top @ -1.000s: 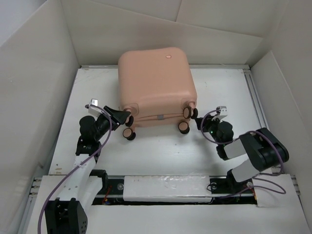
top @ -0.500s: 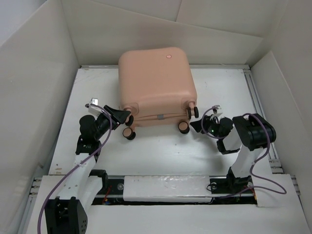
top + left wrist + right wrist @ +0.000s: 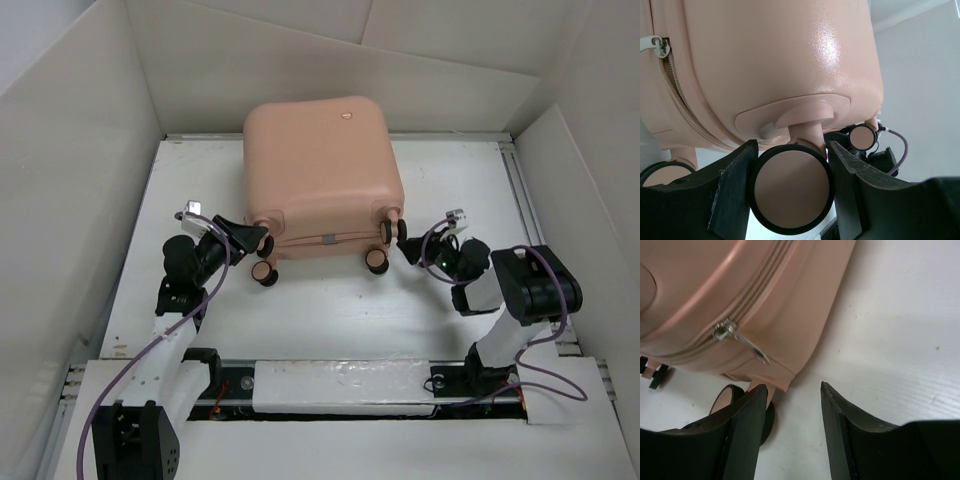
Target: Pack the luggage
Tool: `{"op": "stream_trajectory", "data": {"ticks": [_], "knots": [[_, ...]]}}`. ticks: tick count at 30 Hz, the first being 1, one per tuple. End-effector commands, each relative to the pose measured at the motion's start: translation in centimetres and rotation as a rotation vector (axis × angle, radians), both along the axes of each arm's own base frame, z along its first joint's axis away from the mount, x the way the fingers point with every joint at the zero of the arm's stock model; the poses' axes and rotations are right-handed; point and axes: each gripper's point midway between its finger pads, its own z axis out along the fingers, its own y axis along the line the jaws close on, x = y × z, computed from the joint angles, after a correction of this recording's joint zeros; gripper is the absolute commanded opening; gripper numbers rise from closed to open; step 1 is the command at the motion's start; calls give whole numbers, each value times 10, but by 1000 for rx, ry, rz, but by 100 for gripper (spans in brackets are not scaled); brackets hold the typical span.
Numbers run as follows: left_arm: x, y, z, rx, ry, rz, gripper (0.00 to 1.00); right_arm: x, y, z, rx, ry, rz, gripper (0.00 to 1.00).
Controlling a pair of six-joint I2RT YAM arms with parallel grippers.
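Peach-pink and closed, the luggage [image 3: 320, 165] lies flat on the white worktop [image 3: 330, 310], towards the far side, with its wheels pointing at the arms. The left gripper [image 3: 792, 144] is at the near-left corner, its black fingers [image 3: 730, 195] clamped on either side of a wheel [image 3: 792, 190] with a black rim and pink face. The right gripper [image 3: 793, 386] sits at the near-right corner with its fingers apart and only bare worktop between them. Its left finger is just beside the corner wheel [image 3: 725, 396]. A metal zipper pull [image 3: 747, 347] hangs from the seam just above that gripper.
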Motion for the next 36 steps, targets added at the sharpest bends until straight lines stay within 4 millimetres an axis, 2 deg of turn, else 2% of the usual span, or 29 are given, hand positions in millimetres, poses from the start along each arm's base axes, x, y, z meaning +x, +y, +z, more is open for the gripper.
{"op": "stream_trajectory", "data": {"ticks": [1, 8, 14, 17, 25, 32, 33, 36], "knots": [[7, 0, 51, -10, -197, -2, 0, 14, 3, 126, 47, -559, 47, 52], [7, 0, 49, -10, -197, -2, 0, 20, 13, 146, 62, -616, 138, 51], [8, 0, 47, -9, -188, -2, 0, 26, 20, 143, 70, -602, 209, 49], [8, 0, 46, -2, -193, -3, 0, 23, 23, 141, 64, -601, 236, 45], [7, 0, 42, -1, -184, -3, 0, 10, 27, 160, 55, -658, 285, 42], [8, 1, 38, 0, -174, 6, 0, 4, 29, 156, 47, -648, 327, 42], [8, 1, 40, -1, -185, 7, 0, 3, 30, 156, 51, -641, 338, 34], [8, 1, 36, 0, -176, 6, 0, 0, 30, 164, 48, -666, 339, 25]]}}
